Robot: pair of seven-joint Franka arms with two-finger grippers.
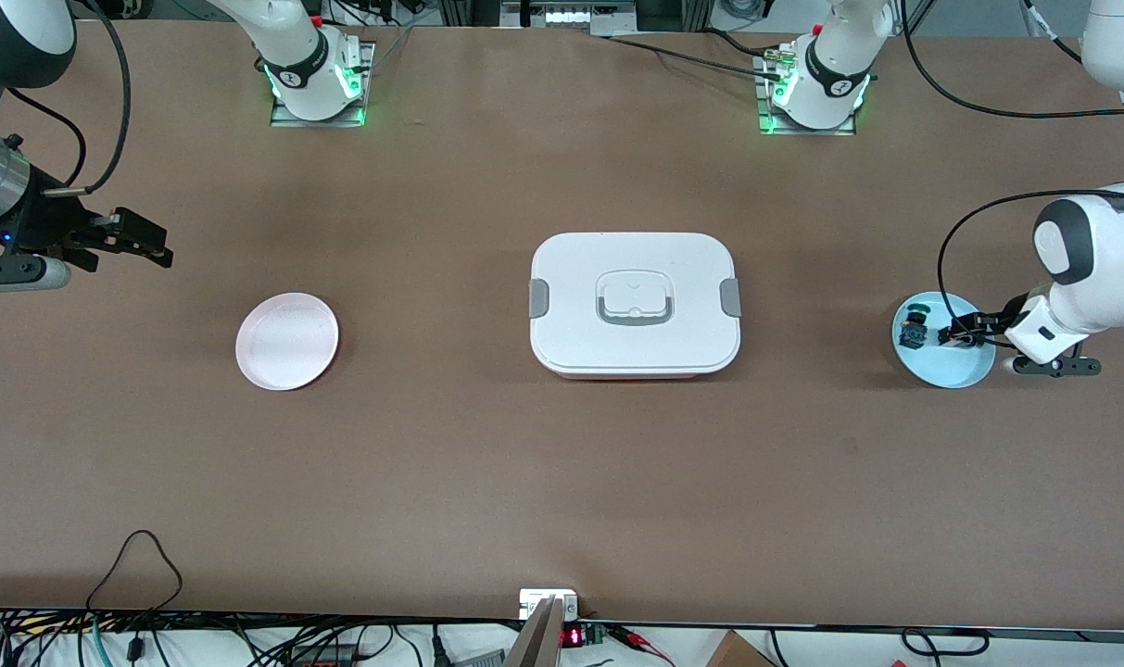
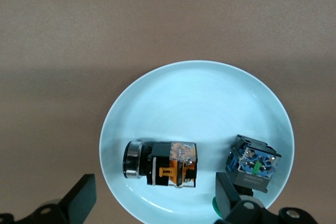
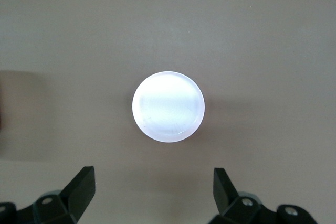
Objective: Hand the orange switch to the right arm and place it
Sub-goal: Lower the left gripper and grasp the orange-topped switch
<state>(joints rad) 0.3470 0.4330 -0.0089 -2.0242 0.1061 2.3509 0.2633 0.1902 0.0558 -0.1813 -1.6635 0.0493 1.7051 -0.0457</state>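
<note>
The orange switch [image 2: 164,163], black with orange parts and a silver collar, lies on its side in the light blue plate [image 2: 199,103] at the left arm's end of the table. My left gripper [image 2: 155,195] is open and low over the plate [image 1: 965,375], one finger on either side of the switch, not touching it. In the front view the left gripper [image 1: 965,332] hides the switch. My right gripper [image 1: 149,243] is open and empty, up in the air at the right arm's end, and waits.
A black switch with green-blue parts [image 2: 253,163] lies beside the orange one in the blue plate [image 1: 914,329]. An empty pink plate [image 1: 286,340] sits near the right gripper [image 3: 168,106]. A white lidded box [image 1: 634,303] stands mid-table.
</note>
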